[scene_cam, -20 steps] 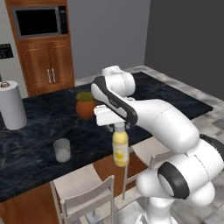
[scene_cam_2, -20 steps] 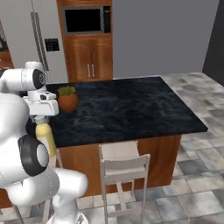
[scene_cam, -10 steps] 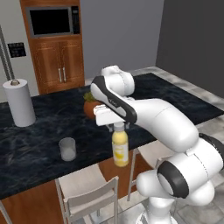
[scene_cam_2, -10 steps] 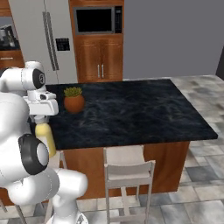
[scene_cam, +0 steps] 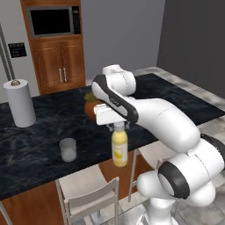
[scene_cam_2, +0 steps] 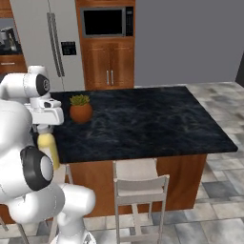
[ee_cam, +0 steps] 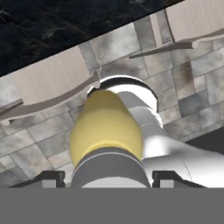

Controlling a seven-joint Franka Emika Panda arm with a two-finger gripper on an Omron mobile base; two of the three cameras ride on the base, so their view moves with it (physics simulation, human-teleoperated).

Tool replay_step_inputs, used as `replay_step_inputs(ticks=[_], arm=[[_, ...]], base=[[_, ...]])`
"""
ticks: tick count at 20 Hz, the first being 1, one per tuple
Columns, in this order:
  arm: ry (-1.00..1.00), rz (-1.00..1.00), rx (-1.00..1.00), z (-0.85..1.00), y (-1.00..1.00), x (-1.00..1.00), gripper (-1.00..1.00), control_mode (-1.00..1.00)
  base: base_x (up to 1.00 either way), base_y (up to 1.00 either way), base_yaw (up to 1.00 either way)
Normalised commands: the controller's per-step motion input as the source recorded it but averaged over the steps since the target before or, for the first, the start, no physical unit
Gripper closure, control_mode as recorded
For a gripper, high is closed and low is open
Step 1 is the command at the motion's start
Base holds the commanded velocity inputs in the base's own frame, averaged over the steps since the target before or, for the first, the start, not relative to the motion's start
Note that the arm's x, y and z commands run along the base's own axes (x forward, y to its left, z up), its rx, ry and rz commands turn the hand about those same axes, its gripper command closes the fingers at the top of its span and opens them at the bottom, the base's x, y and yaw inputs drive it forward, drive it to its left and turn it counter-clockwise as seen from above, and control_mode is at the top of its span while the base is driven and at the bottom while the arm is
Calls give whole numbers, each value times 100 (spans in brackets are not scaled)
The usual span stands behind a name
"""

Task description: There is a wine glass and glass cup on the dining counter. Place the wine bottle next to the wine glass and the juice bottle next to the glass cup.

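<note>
My gripper is shut on the grey cap of the juice bottle, which hangs upright below it. The yellow bottle is just off the near edge of the black dining counter, above the floor and stools. Looking down from the hand, the juice bottle sits between the gripper fingertips, and the counter lies along the top. The glass cup stands on the counter near its front edge, to the bottle's left. The wine glass and wine bottle are out of view.
A potted plant stands on the counter behind the gripper. A white paper-towel roll stands at the far left. Wooden stools are tucked under the near edge. Cabinets, a microwave and a fridge line the back wall.
Both base views slid sideways in the first half second, so the base drove; they have held still since. The bottle stays in the gripper in the same pose.
</note>
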Motion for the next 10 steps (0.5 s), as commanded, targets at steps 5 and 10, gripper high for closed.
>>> replay_step_inputs(ticks=[5, 10], arm=[[0, 15, 8, 29, 7, 24, 100, -100], [0, 17, 6, 21, 16, 27, 100, -100]], base=[[0, 0, 0], [0, 0, 0]])
